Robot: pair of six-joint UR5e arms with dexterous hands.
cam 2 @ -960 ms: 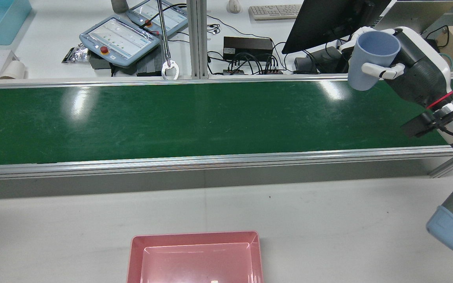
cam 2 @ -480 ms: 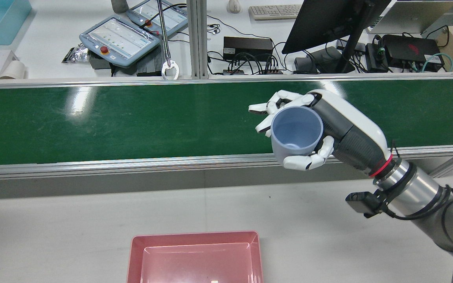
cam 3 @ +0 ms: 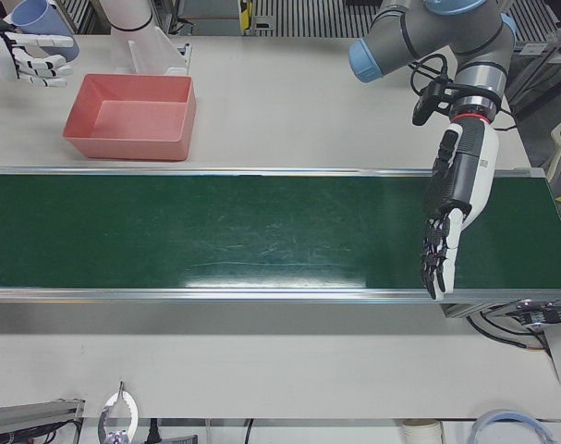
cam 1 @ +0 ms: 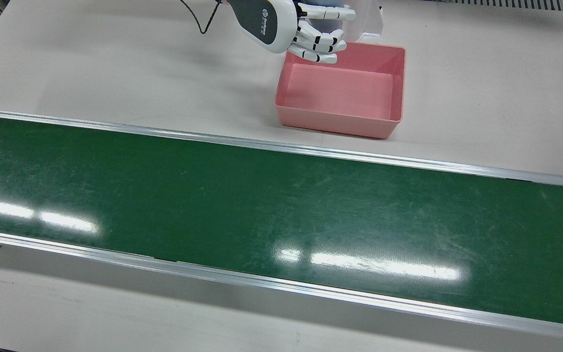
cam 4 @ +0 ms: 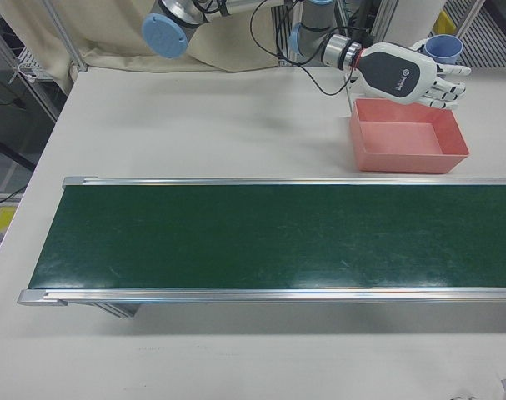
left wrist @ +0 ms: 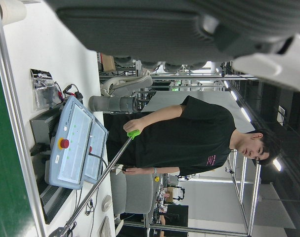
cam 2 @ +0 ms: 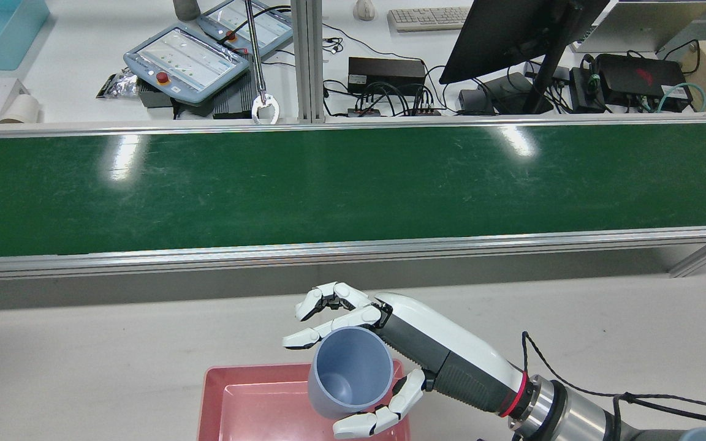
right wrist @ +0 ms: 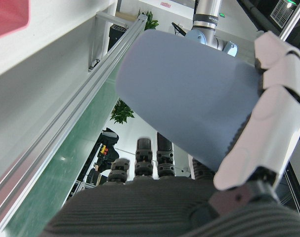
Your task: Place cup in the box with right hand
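Our right hand (cam 2: 390,361) grips the blue cup (cam 2: 348,380), fingers wrapped round its wall on both sides, mouth open and tilted up toward the rear camera. We judge this to be the carrying step, close to its end: the cup hangs in the air over the edge of the pink box (cam 2: 255,398), not yet inside it. In the front view the fingers (cam 1: 318,41) overlap the box's rim at the corner far from the belt, so the cup sits roughly above the wall rather than the middle of the floor.

Next, as we see it, the move calls for bringing the cup a little further over the box's empty floor, lowering it, and only then letting the fingers spread. Releasing here could let it catch the rim and tip out.

Our right arm reaches in low across the white table (cam 2: 114,343), forearm nearly level, palm turned sideways. Our left hand (cam 3: 446,222) hangs well apart over the far end of the green belt (cam 3: 215,231), fingers straight and pointing out nearly level, holding nothing.
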